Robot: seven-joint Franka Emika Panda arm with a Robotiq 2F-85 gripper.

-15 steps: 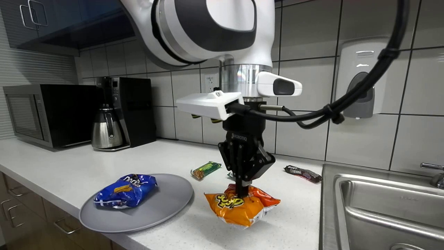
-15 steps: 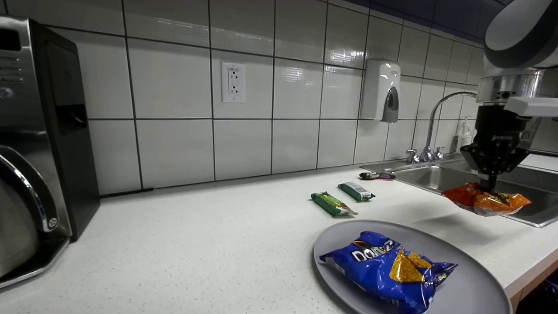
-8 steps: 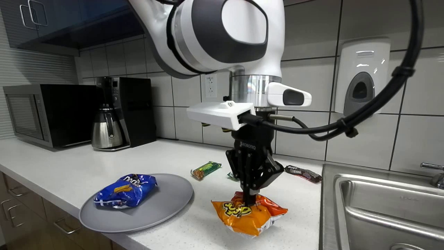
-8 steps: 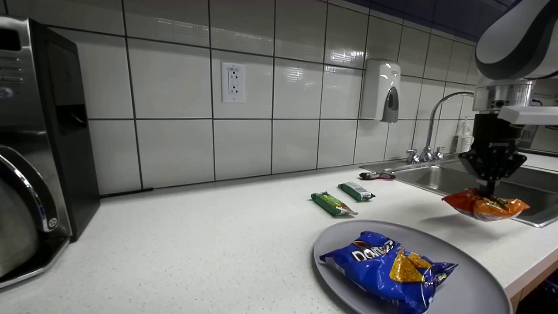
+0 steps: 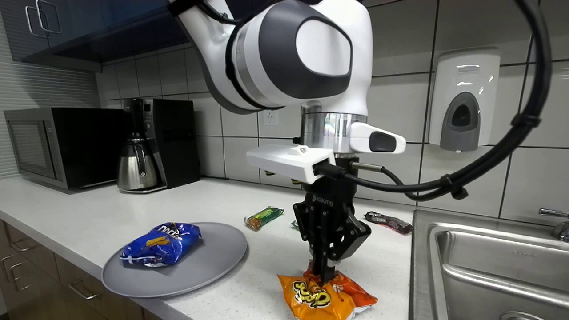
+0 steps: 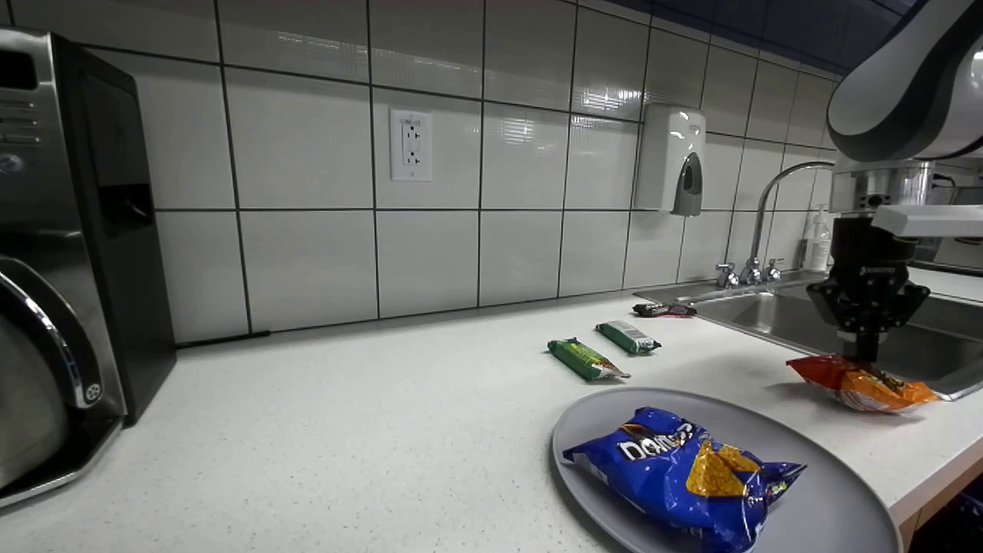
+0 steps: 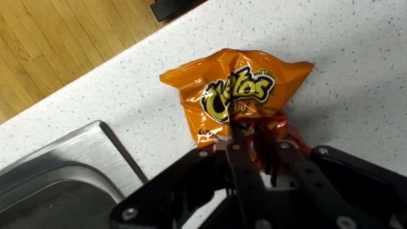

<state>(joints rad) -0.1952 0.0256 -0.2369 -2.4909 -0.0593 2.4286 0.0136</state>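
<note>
The Cheetos bag (image 7: 237,84) is resting on the desk (image 7: 133,86) (near the sink (image 7: 92,143)); the hand (image 7: 249,132) is standing slightly parted over it, apparently gripping nothing. Releasing is seemingly the step, calling next for a wider opening before lifting.

Cheetos bag (image 5: 328,300) is cut off at btm in an ext. view, ptly hidden by gripper (image 5: 323,273), far green bar (image 5: 295,225) mostly blocked too, plate (image 6: 845,491) & coffee maker (image 6: 88,223) are cropped in an ext. view, bottle label (image 6: 821,247) too sm. to be read
</note>
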